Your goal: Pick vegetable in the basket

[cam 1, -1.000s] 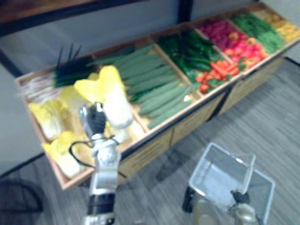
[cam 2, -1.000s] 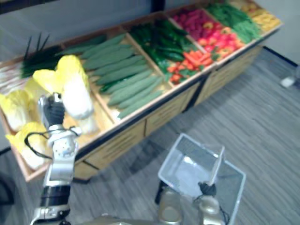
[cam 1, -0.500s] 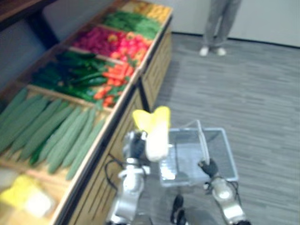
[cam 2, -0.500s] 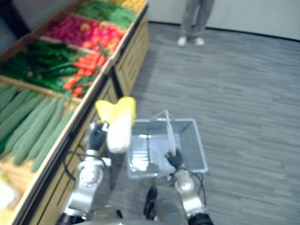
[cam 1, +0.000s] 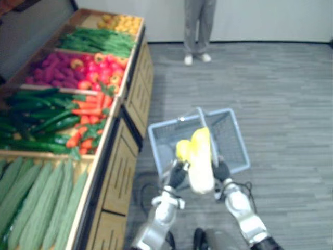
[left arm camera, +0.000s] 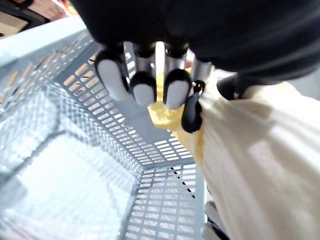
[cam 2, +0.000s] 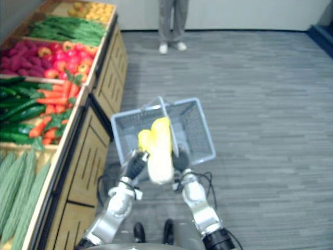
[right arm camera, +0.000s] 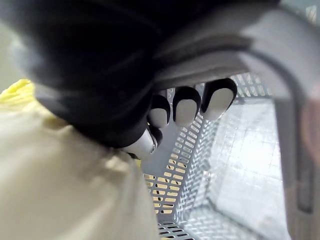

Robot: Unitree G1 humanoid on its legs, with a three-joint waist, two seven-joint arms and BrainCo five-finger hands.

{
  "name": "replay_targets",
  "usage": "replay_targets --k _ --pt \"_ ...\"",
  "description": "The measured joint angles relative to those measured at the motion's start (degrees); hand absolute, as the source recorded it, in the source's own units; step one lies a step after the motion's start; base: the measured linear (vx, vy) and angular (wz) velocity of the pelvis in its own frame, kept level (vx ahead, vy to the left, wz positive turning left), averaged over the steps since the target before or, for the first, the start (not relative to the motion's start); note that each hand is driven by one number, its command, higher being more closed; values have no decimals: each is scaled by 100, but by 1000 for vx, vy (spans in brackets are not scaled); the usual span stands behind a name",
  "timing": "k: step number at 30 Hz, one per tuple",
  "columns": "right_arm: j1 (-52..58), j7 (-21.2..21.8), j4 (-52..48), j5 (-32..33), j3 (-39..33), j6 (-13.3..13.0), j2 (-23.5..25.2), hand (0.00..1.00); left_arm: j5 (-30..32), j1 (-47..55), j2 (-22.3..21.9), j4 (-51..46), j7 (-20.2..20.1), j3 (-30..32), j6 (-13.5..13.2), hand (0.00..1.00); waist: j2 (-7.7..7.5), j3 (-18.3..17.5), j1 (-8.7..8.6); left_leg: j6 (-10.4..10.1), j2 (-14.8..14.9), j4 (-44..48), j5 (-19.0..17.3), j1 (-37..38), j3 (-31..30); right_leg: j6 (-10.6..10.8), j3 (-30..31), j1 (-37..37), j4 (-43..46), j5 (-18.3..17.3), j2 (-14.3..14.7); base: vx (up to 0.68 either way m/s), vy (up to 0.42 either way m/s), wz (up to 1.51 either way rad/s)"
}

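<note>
Gripping the cabbage (cam 1: 200,167), left hand (cam 1: 177,175) now overhangs basket (cam 1: 235,147) (formerly beside).

Both eye views look down on the basket (cam 1: 231,140) from above; both wrist views peer closely into it.

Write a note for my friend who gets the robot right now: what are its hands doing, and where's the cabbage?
Left hand: shut on the yellow-white cabbage, holding it above the near end of the basket.
Right hand: shut on the basket's handle, carrying the basket off the floor beside the vegetable stand.
Done: the cabbage is off the stand and in the hand, over the basket.
Left: lower the cabbage inside, open the left hand, and pull it clear.
Note: a person stands farther down the aisle.
</note>
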Motion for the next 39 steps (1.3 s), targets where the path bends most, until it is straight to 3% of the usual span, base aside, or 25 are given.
replay_targets --k 3,5,7,9,10,11,13,16,18,19,20,21,22,23,25,26,27,28,30,31,33,35,36,38,39 --pt "1 3 -231 100 208 12 -220 100 5 -312 243 500 53 -6 124 0 -187 -26 -80 -97 -100 -55 -82 -20 -43 116 58 139 -1320 213 -517 97 -22 0" --pt "18 146 -640 343 708 12 -355 100 197 -482 417 1337 -102 -150 383 0 -78 -40 -265 -298 169 -33 -194 2 -126 128 -28 495 -2052 572 -244 147 -138 -11" --pt "123 283 -966 461 1136 -7 -344 100 314 -496 351 1639 -186 -348 425 0 -76 -37 -278 -496 432 264 -461 38 -61 15 -10 654 -2126 400 2 176 -178 -19" --pt "263 464 -1217 458 1356 -19 -351 100 423 -558 161 1922 -173 -119 455 0 -31 -25 -235 -641 900 1761 -896 -357 -114 -90 -11 1049 -2355 323 301 203 -190 -14" --pt "257 558 -1235 532 1384 -26 -372 100 420 -572 147 2081 -124 33 472 0 -24 -22 -221 -575 1191 2957 -945 -782 -228 -146 0 1224 -2418 286 429 221 -163 -39" --pt "273 665 -1295 755 1538 -35 -488 100 415 -557 96 2158 -66 236 517 0 152 55 -145 -466 1610 4675 -725 -1418 -512 -302 139 1565 -2463 197 666 292 -110 -52" --pt "275 722 -1313 945 1604 -48 -516 100 415 -557 -8 2284 -3 398 561 0 250 83 -46 -546 1623 5370 -794 -1741 -601 -363 350 1794 -2467 90 696 290 22 -63" --pt "269 735 -1342 1095 1567 -50 -521 100 415 -579 -172 2323 55 658 637 0 214 108 57 -534 1391 4571 -927 -2071 0 -258 632 2083 -2678 -32 417 346 120 -48" --pt "290 730 -1374 1157 1285 -78 -539 100 426 -651 -289 2322 105 716 722 0 191 90 41 -489 1300 3096 -816 -2068 1063 -59 508 2256 -2876 -126 141 411 180 10" --pt "341 726 -1409 1157 1079 -84 -542 100 445 -713 -350 2321 111 717 730 0 193 83 26 -350 1281 2469 -627 -1975 1801 124 374 2313 -2872 -176 22 517 221 61" --pt "470 716 -1492 1148 795 -95 -542 100 523 -793 -466 2320 109 713 741 0 255 42 12 -7 1265 1904 -248 -1872 2774 358 102 2413 -2793 -340 -62 445 185 73" --pt "534 705 -1517 1128 643 -102 -541 100 581 -796 -519 2307 109 708 746 0 305 12 5 166 1282 1791 12 -1809 3143 451 -14 2458 -2692 -483 -65 600 300 94" --pt "664 686 -1495 1100 441 -103 -480 100 690 -796 -534 2299 85 660 740 0 221 -22 -4 978 1099 1754 -239 -1727 3275 609 -208 2509 -2307 -837 -246 557 316 118" --pt "840 665 -1474 1045 318 -100 -411 100 754 -765 -565 2261 -3 651 793 0 20 -69 -49 998 681 1692 -438 -1659 3077 680 -384 2308 -1452 -934 -616 668 383 113" --pt "947 678 -1357 949 221 -102 -253 100 815 -646 -542 2172 -15 658 796 0 -98 -69 -34 1012 380 1560 -540 -1449 2982 783 -382 2034 -399 -861 -910 518 265 79" --pt "1023 677 -1101 719 59 -101 -50 100 817 -493 -509 2037 -34 644 798 0 -178 -69 -62 1051 122 1485 -666 -1184 2767 1136 -268 1783 729 -688 -1176 589 216 92" --pt "1062 676 -789 583 -121 -101 125 100 818 -337 -471 1855 -43 642 801 0 -155 -70 -65 956 -49 1352 -759 -878 2482 1180 -134 1535 1806 -669 -1260 478 131 93" --pt "1078 676 -635 533 -206 -101 188 100 818 -256 -457 1743 -43 644 804 0 -139 -66 -70 938 -110 1255 -768 -702 2354 1100 -148 1427 2211 -691 -1302 453 85 90" --pt "1182 665 -60 383 -490 -89 341 100 808 86 -468 1357 -41 632 785 0 54 -64 -80 795 -176 861 -779 -71 1819 560 -375 1041 2713 -982 -1340 394 26 97" --pt "1209 654 53 377 -529 -89 374 100 800 177 -491 1301 -38 611 770 0 91 -87 -97 747 -190 765 -749 6 1680 493 -368 894 2568 -1024 -1347 333 -42 135" --pt "1306 621 326 256 -729 -117 539 100 792 318 -513 1302 -44 532 716 0 148 -139 -236 586 -235 586 -649 72 1101 537 -29 415 1239 -1034 -1327 300 -140 143" --pt "1327 602 628 180 -928 -140 656 100 759 375 -520 1382 -76 404 694 0 160 -141 -291 451 -231 535 -610 0 555 765 821 241 -431 -852 -1153 292 -293 146" --pt "1328 577 936 181 -1119 -169 764 100 638 374 -565 1403 -106 327 647 0 152 -136 -349 258 -195 548 -622 -78 97 851 1497 226 -1376 -580 -1074 185 -302 170" --pt "1295 457 1675 207 -1403 -178 914 100 531 390 -654 1476 -111 204 500 0 142 -133 -390 -100 -51 631 -666 -133 -672 1036 2420 361 -2175 -152 -990 245 -452 205" --pt "1249 443 2073 235 -1428 -202 922 100 379 525 -668 1457 -112 167 381 0 53 -180 -373 -266 9 694 -757 -170 -1014 1111 2627 465 -2289 9 -1019 304 -619 166"
